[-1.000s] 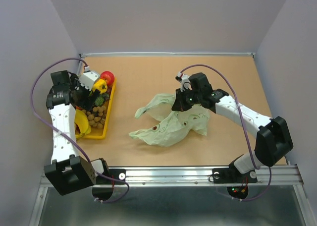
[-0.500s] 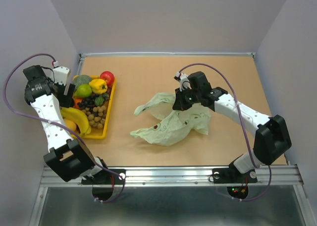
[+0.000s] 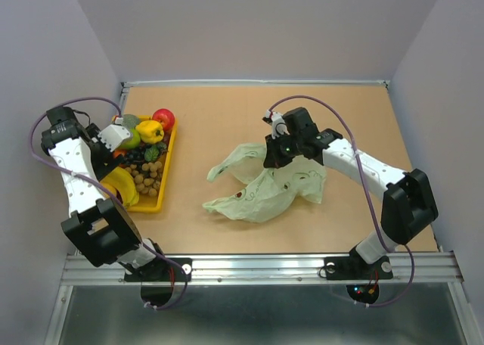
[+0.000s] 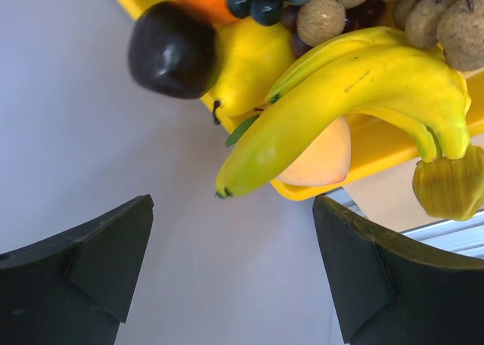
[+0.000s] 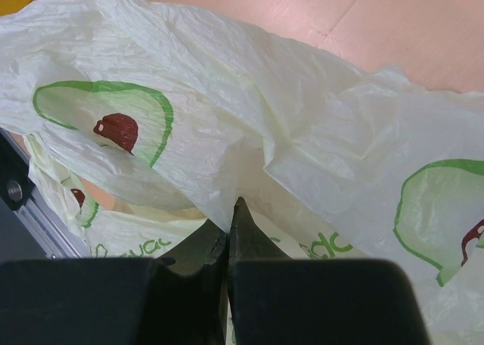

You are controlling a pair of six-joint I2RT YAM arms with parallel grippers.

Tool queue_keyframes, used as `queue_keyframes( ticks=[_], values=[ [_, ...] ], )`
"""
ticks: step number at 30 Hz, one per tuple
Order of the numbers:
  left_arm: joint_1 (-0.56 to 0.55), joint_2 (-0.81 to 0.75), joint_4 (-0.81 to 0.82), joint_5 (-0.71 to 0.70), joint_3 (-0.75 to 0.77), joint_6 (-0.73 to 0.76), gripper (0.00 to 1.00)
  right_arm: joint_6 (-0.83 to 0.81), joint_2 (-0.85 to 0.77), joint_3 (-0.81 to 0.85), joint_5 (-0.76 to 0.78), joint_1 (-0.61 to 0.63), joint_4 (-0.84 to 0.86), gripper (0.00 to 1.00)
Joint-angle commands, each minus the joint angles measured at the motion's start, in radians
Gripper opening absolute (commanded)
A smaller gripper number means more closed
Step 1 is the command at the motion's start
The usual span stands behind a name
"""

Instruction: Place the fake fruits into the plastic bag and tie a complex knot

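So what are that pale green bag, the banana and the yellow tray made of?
The bag looks like thin plastic film: crinkled, translucent, faintly glossy, printed with avocado pictures. The banana seems moulded plastic, possibly foam: smooth, dull sheen, very even yellow. The tray looks like rigid plastic, with a smooth, rounded, uniformly yellow rim.

A yellow tray (image 3: 145,207) sits at the left of the tan worktop (image 3: 219,118). A metal rail (image 3: 257,266) runs along the near edge.
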Motion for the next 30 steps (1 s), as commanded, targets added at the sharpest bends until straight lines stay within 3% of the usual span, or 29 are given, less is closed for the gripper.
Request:
queue_keyframes(
  ticks=[1,7,10,20,26,30],
  values=[
    [-0.008,0.042,-0.071,0.001,0.034,0.126,0.99,-0.022,0.008,0.071,0.009,0.001,-0.001,0.00],
    [-0.022,0.075,-0.007,-0.042,-0.033,0.132,0.91,-0.027,0.010,0.071,0.012,0.001,-0.008,0.01],
    [-0.022,0.092,-0.007,-0.048,-0.047,0.140,0.80,-0.028,0.008,0.074,0.017,0.001,-0.011,0.00],
    [-0.027,0.082,-0.024,-0.054,-0.107,0.195,0.58,-0.033,0.016,0.081,0.017,-0.002,-0.014,0.00],
    [-0.027,0.072,-0.054,-0.040,-0.067,0.200,0.34,-0.034,0.014,0.085,0.020,-0.005,-0.017,0.00],
    [-0.025,0.043,-0.099,-0.025,-0.027,0.213,0.06,-0.035,0.013,0.085,0.018,-0.006,-0.017,0.00]
  ],
)
